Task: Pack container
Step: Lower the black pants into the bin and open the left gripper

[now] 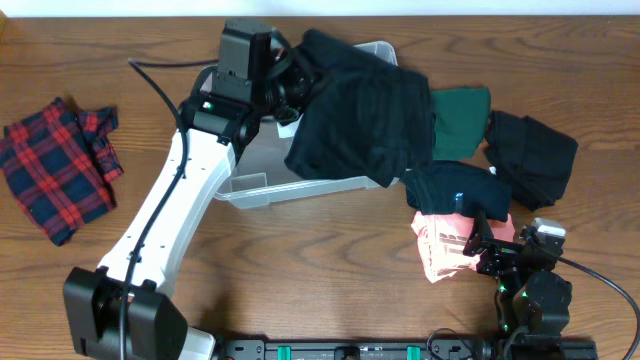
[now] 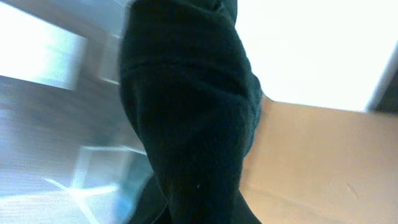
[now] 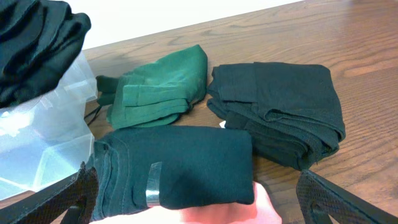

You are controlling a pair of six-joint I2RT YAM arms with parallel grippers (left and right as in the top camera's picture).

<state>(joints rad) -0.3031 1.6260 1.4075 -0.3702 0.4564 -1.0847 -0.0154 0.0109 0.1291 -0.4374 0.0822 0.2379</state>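
Left claw point(image 1: 284, 90) pinches limp, soft dark cloth point(image 1: 360, 110) over the clear, round-cornered plastic container point(image 1: 250, 187); right claw point(image 3: 193, 186) gapes wide.

My left pincer point(image 1: 284, 88) is clamped on a black garment point(image 1: 360, 115) draped over the clear container point(image 1: 262, 188), far middle. A plaid cloth point(image 1: 60, 165) lies at the left. My right pincer point(image 1: 478, 240) gapes over a pink cloth point(image 1: 440, 252), near right.

blocked: black garment point(image 1: 360, 115) over container point(image 1: 258, 188) | free: bare table point(image 1: 320, 262) in front
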